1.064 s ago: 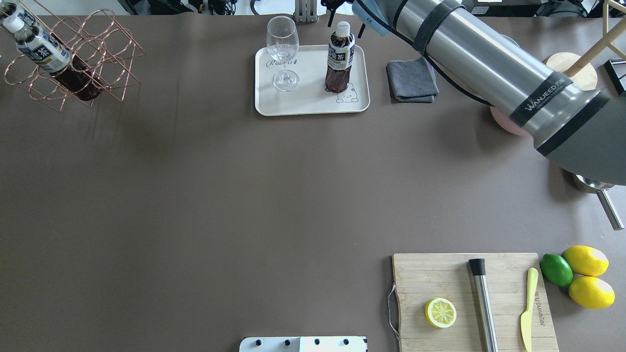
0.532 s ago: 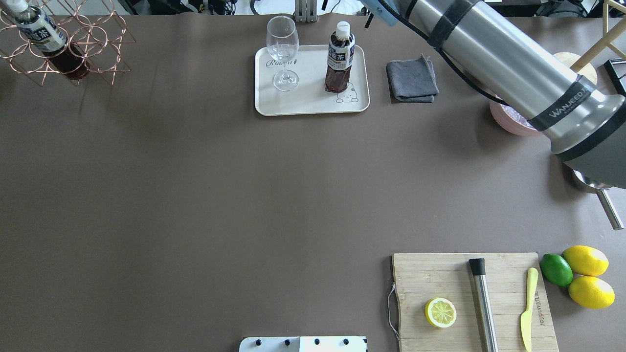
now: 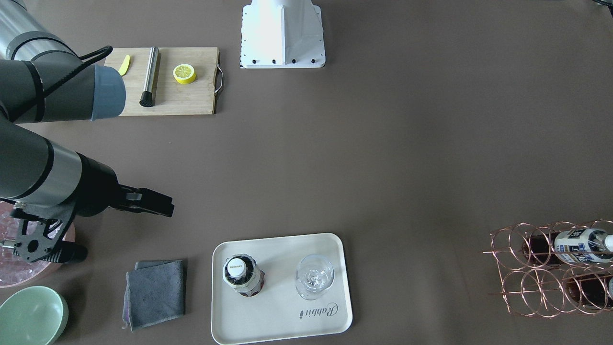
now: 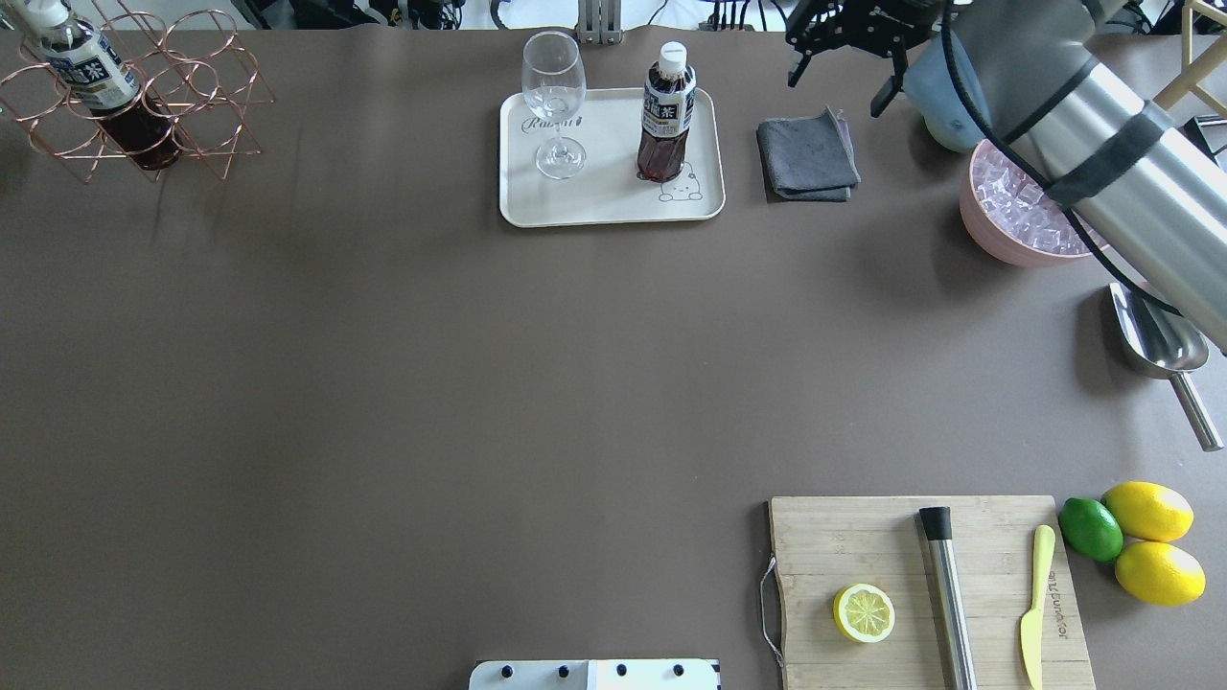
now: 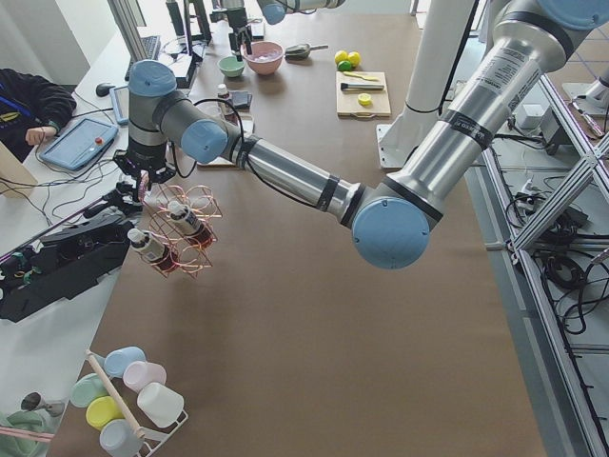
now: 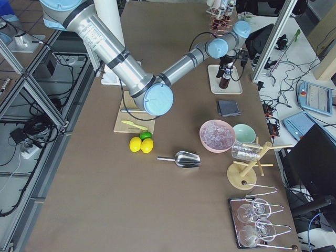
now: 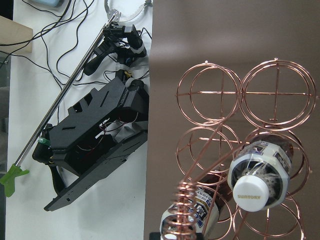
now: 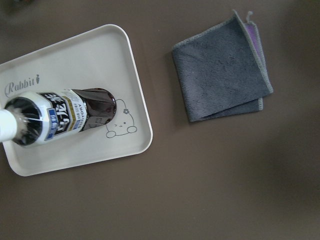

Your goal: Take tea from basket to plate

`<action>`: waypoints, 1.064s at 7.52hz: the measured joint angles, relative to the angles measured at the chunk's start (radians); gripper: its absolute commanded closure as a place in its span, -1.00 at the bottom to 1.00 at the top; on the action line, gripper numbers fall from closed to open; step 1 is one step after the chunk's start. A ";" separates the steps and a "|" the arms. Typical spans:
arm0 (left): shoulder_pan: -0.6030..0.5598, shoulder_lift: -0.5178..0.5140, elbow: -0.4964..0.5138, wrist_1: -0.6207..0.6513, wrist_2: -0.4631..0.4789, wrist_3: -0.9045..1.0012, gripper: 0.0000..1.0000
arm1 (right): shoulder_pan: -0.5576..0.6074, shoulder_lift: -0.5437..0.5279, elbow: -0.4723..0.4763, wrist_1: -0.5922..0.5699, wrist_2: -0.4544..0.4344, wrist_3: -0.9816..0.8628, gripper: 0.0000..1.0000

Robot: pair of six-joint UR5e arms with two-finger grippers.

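One tea bottle (image 4: 667,115) stands upright on the cream plate (image 4: 604,199), next to the bear drawing; it also shows in the right wrist view (image 8: 60,116). The copper wire basket (image 4: 144,96) is at the table's far left and holds two more tea bottles (image 3: 579,245) (image 3: 589,290). My right gripper (image 4: 836,81) is open and empty, up and to the right of the plate, over the grey cloth. My left gripper (image 5: 143,176) is at the basket's coiled handle (image 7: 180,215). It is closed on the handle.
A wine glass (image 4: 554,105) stands on the plate. A grey cloth (image 4: 807,155), a pink tub of ice (image 4: 1016,216), a green bowl (image 3: 31,314) and a metal scoop (image 4: 1155,340) lie to the right. A cutting board (image 4: 863,537) is at the front right.
The basket has shifted a little at the far left, and hangs tilted from my left gripper. My right arm has swung away to the right, uncovering the ice tub.
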 measured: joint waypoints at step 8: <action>0.016 -0.012 0.107 -0.079 0.019 -0.009 1.00 | 0.252 -0.859 0.444 0.004 -0.226 -0.846 -1.00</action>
